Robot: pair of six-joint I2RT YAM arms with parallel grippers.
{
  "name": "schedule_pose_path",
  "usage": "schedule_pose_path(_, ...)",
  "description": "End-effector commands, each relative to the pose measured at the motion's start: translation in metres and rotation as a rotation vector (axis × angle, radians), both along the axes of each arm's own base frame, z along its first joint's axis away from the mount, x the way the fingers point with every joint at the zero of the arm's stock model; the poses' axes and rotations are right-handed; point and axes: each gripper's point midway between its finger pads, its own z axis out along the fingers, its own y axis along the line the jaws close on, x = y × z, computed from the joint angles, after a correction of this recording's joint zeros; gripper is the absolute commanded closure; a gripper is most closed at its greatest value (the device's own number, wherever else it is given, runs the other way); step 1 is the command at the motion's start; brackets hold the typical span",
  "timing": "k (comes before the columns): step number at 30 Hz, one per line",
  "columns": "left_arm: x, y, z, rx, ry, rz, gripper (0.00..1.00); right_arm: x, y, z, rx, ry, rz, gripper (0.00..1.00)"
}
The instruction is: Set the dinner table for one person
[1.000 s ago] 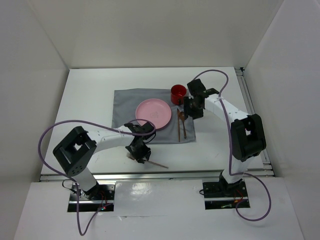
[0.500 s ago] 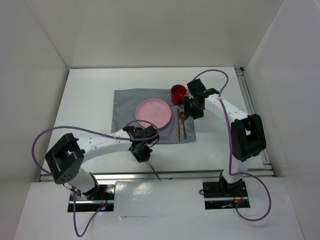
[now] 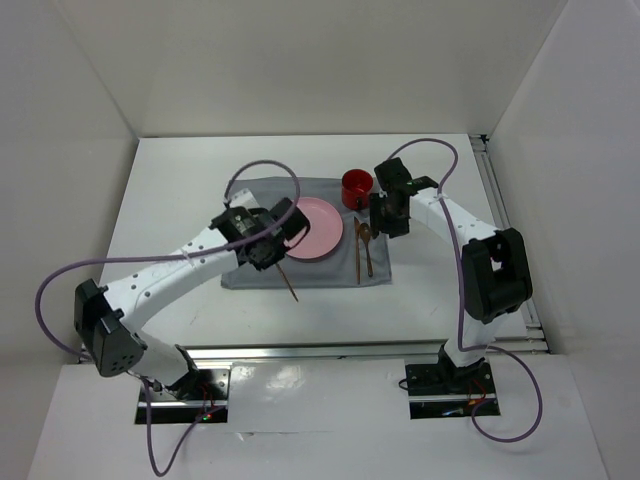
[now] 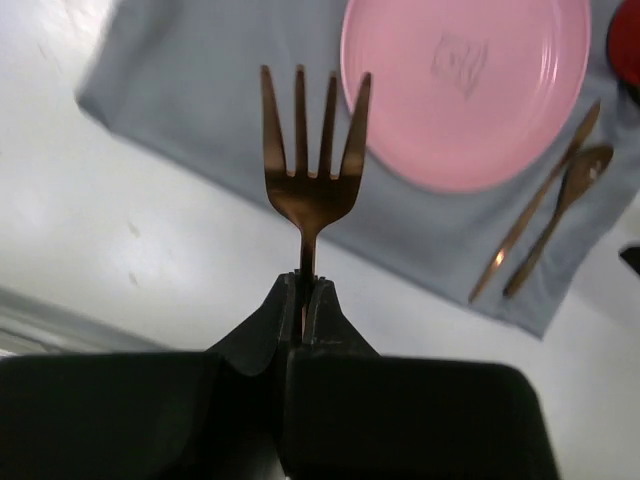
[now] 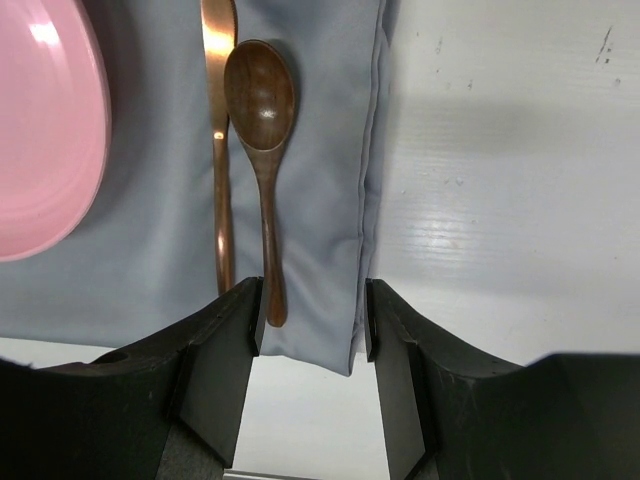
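**Operator:** Which step is in hand?

**Legend:** The dinner table (image 3: 170,200) is the white top that fills your overhead view, railed at its near and right edges. At its middle lies the grey mat (image 3: 245,195). On the mat sits the pink plate (image 4: 465,85), with the red cup (image 3: 357,185) at the mat's far right. The knife (image 5: 218,150) and spoon (image 5: 260,100) lie side by side to the right of the plate. Your left gripper (image 4: 303,290) is clenched on the neck of the fork (image 4: 310,150). It holds the fork over the mat just beside the plate's left rim, with the handle trailing toward the near edge. The fork does not touch the cloth. By this layout, the fork is likely the last piece to place.

**Operator:** And the other arm?

**Legend:** Your right gripper (image 5: 310,310) hangs just right of the far ends of the knife and spoon. Its jaws are apart and grasp nothing.

**Operator:** What does the next move call for?

**Legend:** Probably you should lower the fork flat onto the mat left of the plate and parallel to the knife. Keep the tines off the plate's rim, and let go only once it rests.
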Motion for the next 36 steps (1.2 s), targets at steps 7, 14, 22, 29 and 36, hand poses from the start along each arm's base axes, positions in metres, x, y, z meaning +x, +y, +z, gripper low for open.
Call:
schedule_pose_path(7,0.114,0.071,0.002,0.383,0.054,-0.369,1.00,0.006,-0.007,0.046,-0.008,-0.131,-0.037,0.45)
schedule_pose_path(14,0.166,0.075,-0.038,0.468,0.228,-0.516,1.00,0.000,-0.011,0.049,-0.014,-0.126,-0.049,0.45)
schedule_pose_path(22,0.203,0.086,-0.095,0.382,0.332,-0.537,1.00,-0.007,-0.025,0.061,-0.042,-0.156,-0.078,0.45)
schedule_pose_path(29,0.221,0.086,-0.126,0.348,0.356,-0.569,1.00,-0.010,-0.041,0.060,-0.080,-0.158,-0.117,0.43)
schedule_pose_path(36,0.218,0.090,-0.139,0.368,0.429,-0.571,0.43,-0.008,-0.049,0.065,-0.108,-0.145,-0.157,0.12)
